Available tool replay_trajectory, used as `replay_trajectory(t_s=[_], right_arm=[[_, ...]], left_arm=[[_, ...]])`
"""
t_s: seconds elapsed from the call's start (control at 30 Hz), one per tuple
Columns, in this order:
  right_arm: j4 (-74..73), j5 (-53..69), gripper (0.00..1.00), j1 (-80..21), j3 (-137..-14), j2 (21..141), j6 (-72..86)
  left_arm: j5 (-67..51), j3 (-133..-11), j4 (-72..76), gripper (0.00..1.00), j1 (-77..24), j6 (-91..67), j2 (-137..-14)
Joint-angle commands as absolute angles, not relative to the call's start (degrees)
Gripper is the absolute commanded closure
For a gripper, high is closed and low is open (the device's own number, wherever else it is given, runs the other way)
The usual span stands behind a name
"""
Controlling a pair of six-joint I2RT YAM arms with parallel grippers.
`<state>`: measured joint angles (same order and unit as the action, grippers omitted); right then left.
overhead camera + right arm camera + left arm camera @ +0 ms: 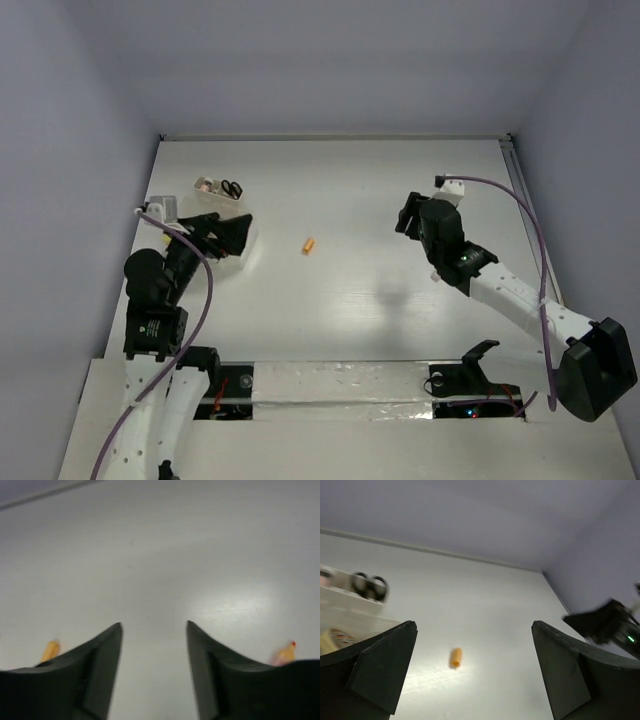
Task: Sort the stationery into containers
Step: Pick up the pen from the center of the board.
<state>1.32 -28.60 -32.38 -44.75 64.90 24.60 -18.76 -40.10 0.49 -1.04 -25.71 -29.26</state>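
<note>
High over the box, the left jaws hung wide open and empty; the right jaws, well right of it, stood partly open on nothing. The small orange bit lay on the desk between them, right of the box. A fingertip clipping it could roll it away, or both arms might collide reaching.

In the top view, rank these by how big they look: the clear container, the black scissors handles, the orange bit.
1. clear container, partly hidden by the left gripper.
2. black scissors handles.
3. orange bit, clearly smaller than the handles.
</note>
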Motion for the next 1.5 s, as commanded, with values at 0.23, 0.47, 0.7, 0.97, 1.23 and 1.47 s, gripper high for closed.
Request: replay_trajectory(t_s=[0.23, 0.47, 0.7, 0.97, 1.23, 1.47], right_arm=[[-18.54, -26.38, 0.21, -19.08, -41.48, 68.29, 36.13], [-24.52, -22.07, 0.17, -13.02, -43.16, 68.73, 36.82], [-24.52, -13.72, 0.19, -7.21, -44.21, 75.84, 35.07], [-20.93, -6.77, 0.41, -6.68, -45.88, 87.44, 35.33], [-17.94, -2.73, 0.94, -6.68, -45.79, 88.95, 32.35], [-12.76, -0.88, 1.0, -13.6, -46.49, 77.29, 29.89]], left_arm=[[-33.41, -34.98, 4.22, 0.01, -16.86, -24.17, -24.88], [-27.17, -35.07, -2.02, 0.01, -24.34, -22.5, -19.61], [-21.8, -35.86, -4.57, 0.01, -27.5, -21.62, -16.0], [-20.04, -35.86, -5.18, 0.01, -28.12, -21.53, -14.85], [-20.83, -35.6, -4.92, 0.01, -28.12, -21.62, -17.31], [-27.57, -34.9, -3.08, 0.05, -28.12, -22.23, -24.33]])
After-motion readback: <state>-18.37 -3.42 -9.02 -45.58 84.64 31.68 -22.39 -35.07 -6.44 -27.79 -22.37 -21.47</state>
